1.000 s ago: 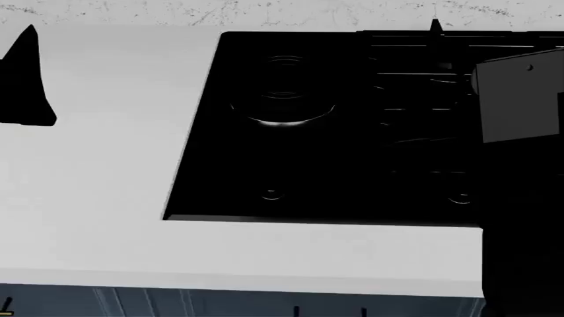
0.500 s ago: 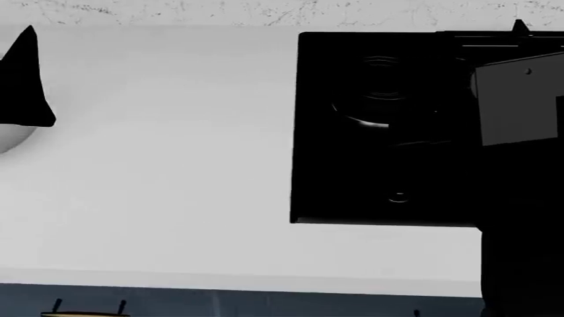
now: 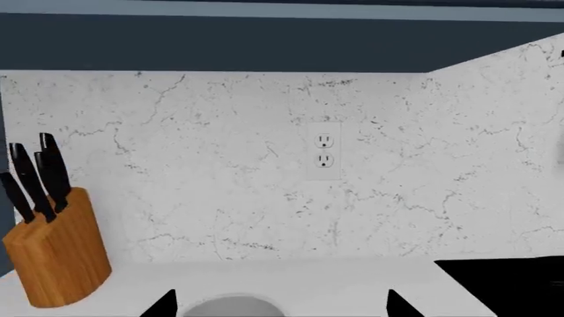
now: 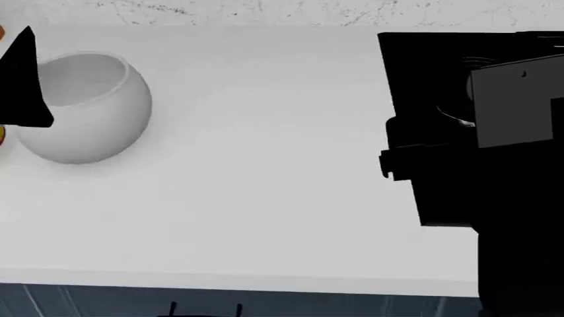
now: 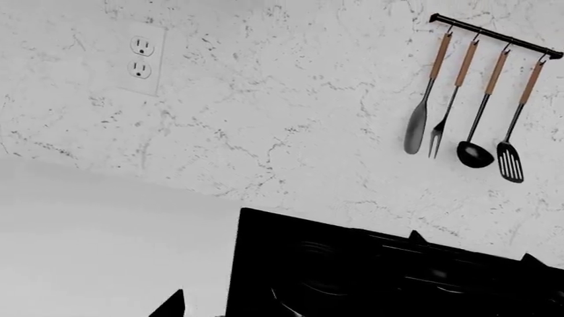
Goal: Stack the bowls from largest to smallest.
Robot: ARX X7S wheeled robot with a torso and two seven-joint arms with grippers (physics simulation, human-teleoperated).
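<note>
A robot faces a white countertop (image 4: 264,172), its front edge running across the bottom of the head view above dark cabinet fronts. Nothing rests on the near and middle stretches of the counter. Toward the counter's far left corner sits a round-bellied pale grey bowl (image 4: 88,109), upright with its mouth open upward, partly masked by the dark tip of the left gripper (image 4: 25,79); a sliver of yellow at the frame's left edge may belong to another bowl, but too little shows to say. Along the counter's right side lies a black cooktop (image 4: 432,172), overlapped by the bulk of the right arm (image 4: 516,105). Neither pincer can be read: the left wrist view shows only two dark fingertips (image 3: 163,305) with a pale rim (image 3: 231,307) between them, and the right wrist view shows one dark tip (image 5: 169,305), so whether either is spread or clenched cannot be told. At the back stand a knife block (image 3: 55,254), a marbled backsplash with an outlet (image 3: 324,152), and a rail of hanging utensils (image 5: 476,99). The stack appears not yet begun. The step in hand looks like locating the bowls; doing it well likely means bringing all three into view and comparing sizes before committing to a rim grasp.
</note>
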